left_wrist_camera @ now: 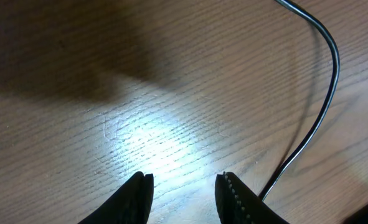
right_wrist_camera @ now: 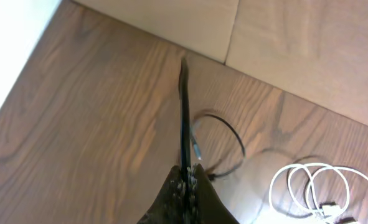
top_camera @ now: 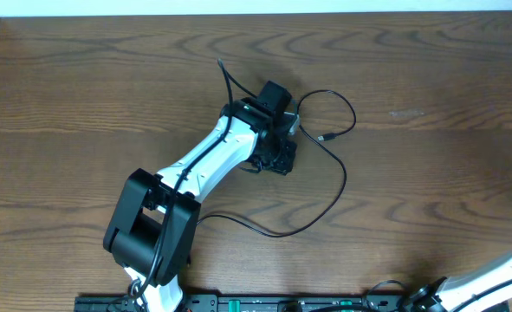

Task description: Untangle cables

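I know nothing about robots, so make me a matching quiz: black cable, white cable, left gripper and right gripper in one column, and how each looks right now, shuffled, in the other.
Things:
1. black cable
2. white cable
3. left gripper
4. right gripper

States:
A. fingers pressed together
B. bunched in small coils
C. fingers apart, nothing between them
D. spread in a long wandering curve on the table

Pairs: 1-D, 2-B, 3-C, 4-A
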{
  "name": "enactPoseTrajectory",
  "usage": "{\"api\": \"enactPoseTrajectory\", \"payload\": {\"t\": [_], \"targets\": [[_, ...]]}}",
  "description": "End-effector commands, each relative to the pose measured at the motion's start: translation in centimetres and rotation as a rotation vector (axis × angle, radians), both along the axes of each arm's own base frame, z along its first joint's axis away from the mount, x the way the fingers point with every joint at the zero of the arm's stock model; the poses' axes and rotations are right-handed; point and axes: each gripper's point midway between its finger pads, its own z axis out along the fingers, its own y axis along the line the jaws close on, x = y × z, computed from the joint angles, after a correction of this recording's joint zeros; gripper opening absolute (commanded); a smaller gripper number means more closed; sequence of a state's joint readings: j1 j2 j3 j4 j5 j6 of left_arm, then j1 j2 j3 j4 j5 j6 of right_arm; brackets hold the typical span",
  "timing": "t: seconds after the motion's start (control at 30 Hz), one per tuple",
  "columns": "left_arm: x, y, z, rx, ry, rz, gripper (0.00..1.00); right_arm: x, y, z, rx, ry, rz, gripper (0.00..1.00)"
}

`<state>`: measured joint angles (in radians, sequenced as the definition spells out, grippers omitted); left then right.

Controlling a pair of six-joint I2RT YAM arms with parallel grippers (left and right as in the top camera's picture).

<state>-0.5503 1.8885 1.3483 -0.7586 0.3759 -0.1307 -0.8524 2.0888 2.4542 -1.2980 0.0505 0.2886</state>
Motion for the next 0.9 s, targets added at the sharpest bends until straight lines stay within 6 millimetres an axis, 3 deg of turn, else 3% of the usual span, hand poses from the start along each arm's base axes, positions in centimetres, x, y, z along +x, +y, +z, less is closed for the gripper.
{"api": "enactPoseTrajectory", "payload": {"t": [0.0,0.13,0.47,0.6,0.87], "targets": [[-0.2,0.1,0.8,-0.013,-0.014,-0.005,0.37,-0.6,-2.4,-2.2,0.023,0.012,-0.061,0.01],[-0.3,0.1,0.8,-0.011,-0.010,-0.005,0.38,-2.0,-4.8,-5.1,0.040,0.070,-0.120,0.01],[-0.2,0.0,0.8,-0.013,-0.012,0.002,0.37,-6.0,-6.6,-13.7,0.190,0.268,-0.214,0.01],[-0.1,0.0,0.8,-0.014,-0.014,0.001,0.37,-6.9,-6.8,-15.1,0.204,0.317,-0.234,0.01],[0.3,-0.2,0.9,-0.025,-0.032,-0.001,0.37,-7.6,-6.9,-15.2,0.207,0.328,-0.260,0.01]]}}
